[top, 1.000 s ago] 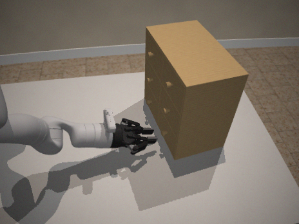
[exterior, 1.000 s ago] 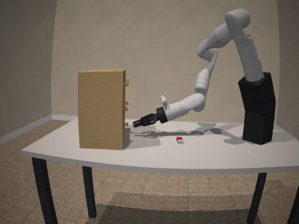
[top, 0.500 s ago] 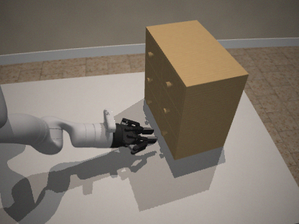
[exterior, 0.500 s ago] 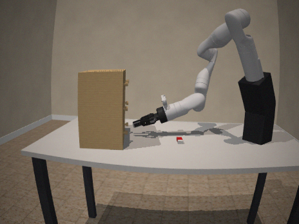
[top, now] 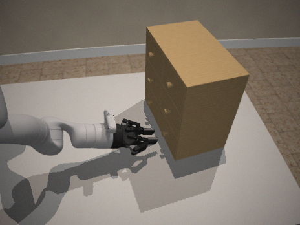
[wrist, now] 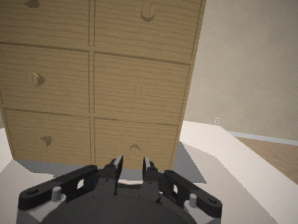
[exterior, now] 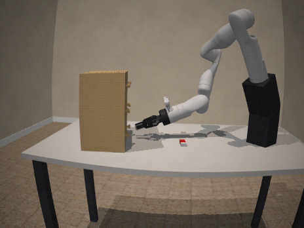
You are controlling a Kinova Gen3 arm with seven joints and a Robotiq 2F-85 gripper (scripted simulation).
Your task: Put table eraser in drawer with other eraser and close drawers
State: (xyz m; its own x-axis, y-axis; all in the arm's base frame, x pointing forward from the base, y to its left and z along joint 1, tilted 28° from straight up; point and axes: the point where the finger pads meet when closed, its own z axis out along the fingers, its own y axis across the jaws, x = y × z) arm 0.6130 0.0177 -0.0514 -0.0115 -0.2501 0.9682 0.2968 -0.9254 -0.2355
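The wooden chest (top: 194, 87) stands on the white table, with all visible drawers pushed in; it also shows in the exterior view (exterior: 103, 111) and fills the wrist view (wrist: 100, 75). My gripper (top: 154, 136) is level with the bottom row, a short way in front of the bottom right drawer's knob (wrist: 134, 148) and not touching it. Its fingers stand narrowly open with nothing between them. The red and white eraser (exterior: 183, 142) lies on the table behind the gripper (exterior: 137, 125), toward the robot base. The drawers' contents are hidden.
The black robot base (exterior: 262, 109) stands at the table's far end. The bottom left drawer's knob (wrist: 45, 142) and the middle row's knobs (wrist: 36, 79) sit near the gripper's line. The table edge runs close behind the chest.
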